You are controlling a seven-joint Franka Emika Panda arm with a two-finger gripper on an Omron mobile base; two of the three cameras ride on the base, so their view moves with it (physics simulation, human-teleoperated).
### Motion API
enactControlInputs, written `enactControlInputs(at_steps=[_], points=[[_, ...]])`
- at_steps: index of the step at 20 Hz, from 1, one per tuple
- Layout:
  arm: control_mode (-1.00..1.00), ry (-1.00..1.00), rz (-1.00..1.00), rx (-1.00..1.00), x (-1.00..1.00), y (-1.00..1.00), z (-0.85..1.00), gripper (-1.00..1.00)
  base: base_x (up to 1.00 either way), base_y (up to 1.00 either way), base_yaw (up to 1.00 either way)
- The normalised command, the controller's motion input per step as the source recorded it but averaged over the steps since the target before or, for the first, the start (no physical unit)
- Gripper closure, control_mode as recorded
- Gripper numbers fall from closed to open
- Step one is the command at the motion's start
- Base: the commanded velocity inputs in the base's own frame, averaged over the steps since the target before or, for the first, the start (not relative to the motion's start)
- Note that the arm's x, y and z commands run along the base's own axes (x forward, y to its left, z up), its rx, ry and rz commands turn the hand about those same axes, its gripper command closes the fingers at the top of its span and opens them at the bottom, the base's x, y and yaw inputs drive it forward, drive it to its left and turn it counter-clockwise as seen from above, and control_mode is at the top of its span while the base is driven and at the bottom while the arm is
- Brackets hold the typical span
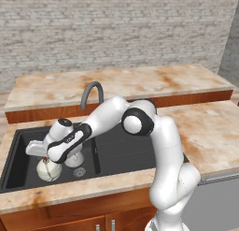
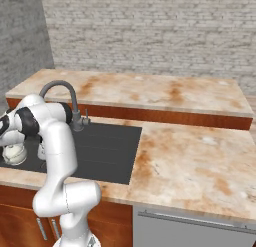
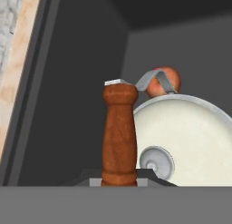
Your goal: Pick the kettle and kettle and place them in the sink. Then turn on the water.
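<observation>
Kettle in hand: reddish-handled kettle [image 3: 195, 141], whitish, squat, low in the basin; my pincer [image 3: 118, 182] is clamped on its brown handle [image 3: 119, 132], so the body hangs below and to one side of the grip.
Why held so: the handle is the only narrow part the jaws can span; the body is too wide.
Second kettle: a pale rounded shape [image 1: 74, 159] sits on the basin floor just beside the one I hold; too hidden by my arm to name for sure.
Apple: small red apple [image 3: 164, 81] beyond the kettle's rim, near the far basin wall.
Sink: black single basin [image 1: 121, 153] with a flat drainboard, grey gooseneck tap [image 1: 91, 92] behind it, no stream showing.
Desk: marbled tan top [image 2: 200, 156] around the sink.
Step, as I judge: lowering and release come next, then the tap.
Risk: kettle may tip when I let go.
</observation>
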Motion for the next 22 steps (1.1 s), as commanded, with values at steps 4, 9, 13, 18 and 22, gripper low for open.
enactControlInputs(at_steps=[4, 9, 13, 18, 22], points=[[-1.00, 0.00, 0.00, 0.00, 0.11, 0.02, -0.12, 1.00, 0.00, 0.00, 0.00], [-1.00, 0.00, 0.00, 0.00, 0.15, 0.00, -0.20, 1.00, 0.00, 0.00, 0.00], [-1.00, 0.00, 0.00, 0.00, 0.03, 0.00, -0.09, 1.00, 0.00, 0.00, 0.00], [-1.00, 0.00, 0.00, 0.00, 0.08, 0.01, -0.16, 1.00, 0.00, 0.00, 0.00], [-1.00, 0.01, 0.00, 0.00, 0.16, 0.01, -0.07, 1.00, 0.00, 0.00, 0.00]])
